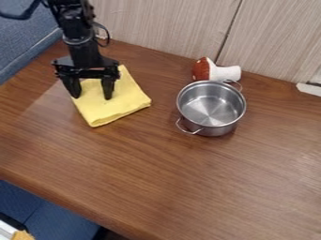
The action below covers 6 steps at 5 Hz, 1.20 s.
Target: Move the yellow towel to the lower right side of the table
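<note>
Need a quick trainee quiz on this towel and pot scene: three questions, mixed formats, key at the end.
1. True or false: the toy mushroom lies on its side by the pot.
2. Multiple choice: what is right beneath the pincer?
a) the pot
b) the yellow towel
c) the toy mushroom
3. Fill in the missing word: the pincer's jaws stand ____ (apart / together).

Key: 1 true; 2 b; 3 apart
</note>
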Each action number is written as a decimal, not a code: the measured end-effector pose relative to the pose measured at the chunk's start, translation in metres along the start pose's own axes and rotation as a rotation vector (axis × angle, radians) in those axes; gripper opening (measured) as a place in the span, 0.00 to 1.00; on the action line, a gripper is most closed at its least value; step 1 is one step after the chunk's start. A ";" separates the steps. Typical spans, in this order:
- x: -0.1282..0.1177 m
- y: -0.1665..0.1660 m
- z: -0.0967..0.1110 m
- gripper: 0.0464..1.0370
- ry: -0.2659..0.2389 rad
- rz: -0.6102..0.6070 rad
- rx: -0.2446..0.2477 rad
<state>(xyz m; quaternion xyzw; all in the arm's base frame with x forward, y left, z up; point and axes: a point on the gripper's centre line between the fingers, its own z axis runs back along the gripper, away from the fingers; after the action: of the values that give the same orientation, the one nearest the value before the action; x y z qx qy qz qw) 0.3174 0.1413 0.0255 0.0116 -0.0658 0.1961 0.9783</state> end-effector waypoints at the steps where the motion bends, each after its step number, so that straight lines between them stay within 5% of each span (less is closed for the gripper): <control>1: -0.015 -0.001 0.001 0.96 -0.002 -0.026 0.000; 4: -0.073 -0.034 0.010 0.96 0.016 -0.219 -0.031; 6: -0.128 -0.070 0.017 0.96 0.018 -0.457 -0.073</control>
<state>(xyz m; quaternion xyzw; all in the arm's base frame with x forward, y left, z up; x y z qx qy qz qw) 0.2249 0.0274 0.0257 -0.0112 -0.0596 -0.0332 0.9976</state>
